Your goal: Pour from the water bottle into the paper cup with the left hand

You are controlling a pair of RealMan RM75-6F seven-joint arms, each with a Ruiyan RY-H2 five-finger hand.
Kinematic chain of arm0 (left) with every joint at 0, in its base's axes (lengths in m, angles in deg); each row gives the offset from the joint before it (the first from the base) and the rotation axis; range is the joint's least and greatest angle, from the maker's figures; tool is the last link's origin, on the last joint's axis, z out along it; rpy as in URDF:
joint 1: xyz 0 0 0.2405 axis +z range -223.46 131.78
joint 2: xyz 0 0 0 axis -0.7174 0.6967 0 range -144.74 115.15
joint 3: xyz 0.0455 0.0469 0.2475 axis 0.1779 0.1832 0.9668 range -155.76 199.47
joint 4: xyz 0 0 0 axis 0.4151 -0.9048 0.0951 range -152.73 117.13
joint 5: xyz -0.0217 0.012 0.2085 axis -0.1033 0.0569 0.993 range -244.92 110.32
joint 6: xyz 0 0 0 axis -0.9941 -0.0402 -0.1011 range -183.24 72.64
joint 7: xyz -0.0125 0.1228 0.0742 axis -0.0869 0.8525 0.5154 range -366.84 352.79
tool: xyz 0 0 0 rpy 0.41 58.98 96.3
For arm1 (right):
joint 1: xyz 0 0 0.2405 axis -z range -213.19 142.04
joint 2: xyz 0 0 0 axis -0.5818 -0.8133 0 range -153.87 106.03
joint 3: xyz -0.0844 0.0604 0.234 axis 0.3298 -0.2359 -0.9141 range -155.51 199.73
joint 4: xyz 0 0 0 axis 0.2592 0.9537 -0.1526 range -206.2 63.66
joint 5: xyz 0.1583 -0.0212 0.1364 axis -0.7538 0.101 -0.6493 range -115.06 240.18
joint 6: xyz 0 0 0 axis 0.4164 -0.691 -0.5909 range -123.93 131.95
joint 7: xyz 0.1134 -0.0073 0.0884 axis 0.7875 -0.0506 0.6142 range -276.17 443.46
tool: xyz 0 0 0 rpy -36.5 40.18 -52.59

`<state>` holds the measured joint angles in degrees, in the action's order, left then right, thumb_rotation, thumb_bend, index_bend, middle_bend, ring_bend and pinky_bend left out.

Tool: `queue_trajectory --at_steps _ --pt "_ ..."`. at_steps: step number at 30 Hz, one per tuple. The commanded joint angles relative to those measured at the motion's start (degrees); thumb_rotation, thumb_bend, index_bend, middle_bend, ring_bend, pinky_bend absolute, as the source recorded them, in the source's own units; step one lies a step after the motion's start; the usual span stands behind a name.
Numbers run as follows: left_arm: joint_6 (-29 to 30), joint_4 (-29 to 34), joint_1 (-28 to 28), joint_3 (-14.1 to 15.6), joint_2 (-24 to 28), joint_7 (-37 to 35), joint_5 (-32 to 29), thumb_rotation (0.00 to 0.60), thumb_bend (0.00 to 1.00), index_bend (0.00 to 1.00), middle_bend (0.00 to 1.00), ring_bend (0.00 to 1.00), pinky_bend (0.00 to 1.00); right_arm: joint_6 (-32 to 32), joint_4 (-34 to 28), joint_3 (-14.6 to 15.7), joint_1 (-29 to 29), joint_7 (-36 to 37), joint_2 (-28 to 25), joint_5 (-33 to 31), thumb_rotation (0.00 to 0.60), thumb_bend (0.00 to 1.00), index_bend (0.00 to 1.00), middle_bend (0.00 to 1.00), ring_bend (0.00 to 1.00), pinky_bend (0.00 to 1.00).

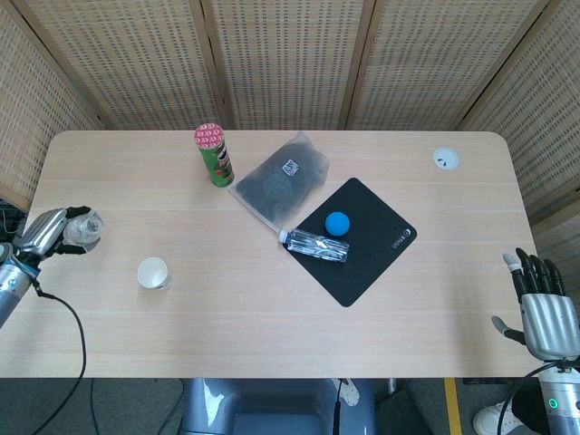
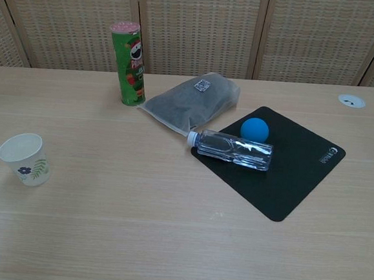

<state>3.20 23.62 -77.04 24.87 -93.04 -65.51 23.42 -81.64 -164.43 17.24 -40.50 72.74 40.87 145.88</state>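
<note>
Water bottle [image 1: 86, 227] gripped in left hand [image 1: 50, 231] fingers, far left of frame. Paper cup [image 1: 153, 273] stands lower right; centre mouth over it, tip slowly. Right hand [image 1: 544, 313] fingers spread, empty

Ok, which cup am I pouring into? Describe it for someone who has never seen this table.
Start at the tall green chip can at the back left of the table, then come toward the near left edge. The paper cup stands there upright and alone: small, white, open-topped, with a little leaf and flower print, nothing else close to it.
</note>
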Motion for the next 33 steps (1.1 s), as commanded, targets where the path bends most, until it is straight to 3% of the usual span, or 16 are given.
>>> queue_trajectory --at_steps 1,14,22,33 --pt "0.01 -1.58 0.81 1.37 -0.23 1.65 0.91 0.600 0.61 0.70 0.54 0.37 0.41 -0.38 -0.34 0.13 0.20 -0.34 0.00 0.36 0.600 0.00 0.00 0.00 0.00 0.00" --pt "-4.09 -10.74 -1.49 4.25 -6.05 11.40 3.67 0.600 0.61 0.70 0.54 0.37 0.41 -1.17 -0.24 -0.12 0.71 -2.12 0.44 -0.02 0.600 0.00 0.00 0.00 0.00 0.00" --pt "-5.15 -12.02 -3.33 5.19 -8.57 13.67 4.85 0.600 0.61 0.70 0.54 0.37 0.41 -1.30 -0.21 -0.21 0.87 -2.89 0.81 -0.25 0.600 0.00 0.00 0.00 0.00 0.00" --pt "-6.13 -10.87 -4.31 5.35 -8.90 23.51 4.75 0.600 0.61 0.70 0.54 0.37 0.41 -1.58 -0.16 -0.39 1.13 -1.46 0.45 -0.16 0.600 0.00 0.00 0.00 0.00 0.00"
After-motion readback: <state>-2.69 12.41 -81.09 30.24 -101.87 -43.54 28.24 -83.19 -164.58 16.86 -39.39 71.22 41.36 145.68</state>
